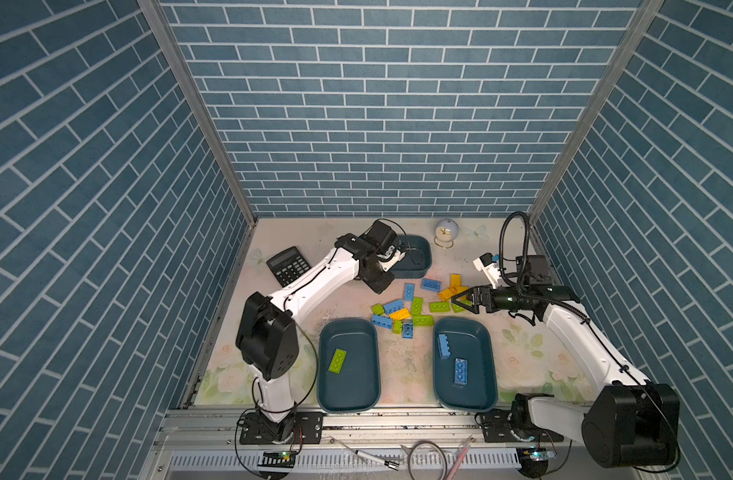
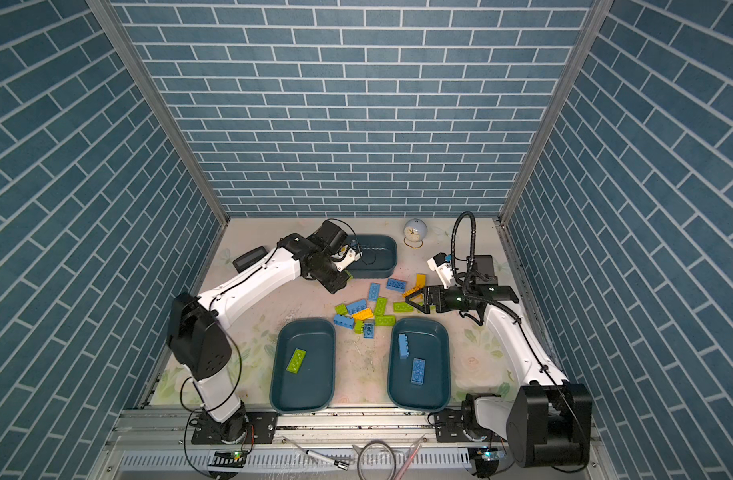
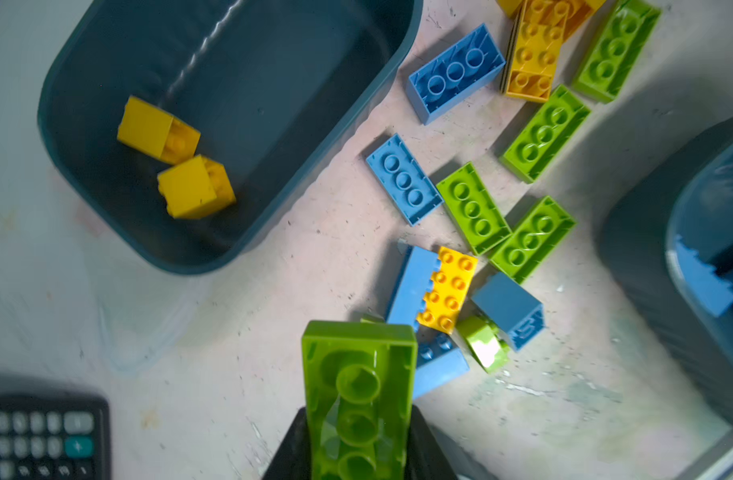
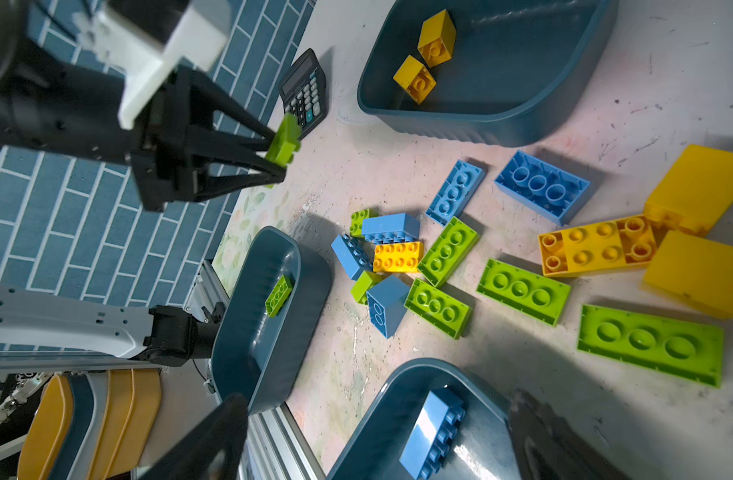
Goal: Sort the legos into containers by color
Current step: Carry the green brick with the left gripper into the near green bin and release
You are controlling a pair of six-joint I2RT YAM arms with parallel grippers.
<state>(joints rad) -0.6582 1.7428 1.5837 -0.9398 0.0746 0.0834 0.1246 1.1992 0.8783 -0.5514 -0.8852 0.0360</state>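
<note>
Sorting under way: we see the left pincer (image 4: 277,157) clamped shut on a lime green brick (image 3: 358,395). It grips the brick across its narrow sides, hollow underside towards the wrist camera, and holds it clear of the surface (image 1: 398,365), just beside the far tub (image 1: 418,257). That tub already holds two yellow pieces (image 3: 157,129), so we judge the green brick does not belong there. Its likely home is the near left tub (image 1: 369,399), where a single green piece (image 1: 337,361) lies, close to that arm's base.

The right pincer (image 1: 458,300) stands spread wide and empty, high above the yellow and green bricks (image 1: 450,291) at the edge of the heap. We take that as a line-up for a yellow pick. The near right tub (image 1: 481,374), beside that arm, holds two blue pieces (image 1: 460,370).

The loose legos (image 1: 402,311), green, blue and yellow, lie jumbled between the three tubs, several touching or leaning on one another. From there each colour looks to be a short carry. Most of the heap is unsorted. A calculator (image 1: 288,266) sits off to the side, taking no part.
</note>
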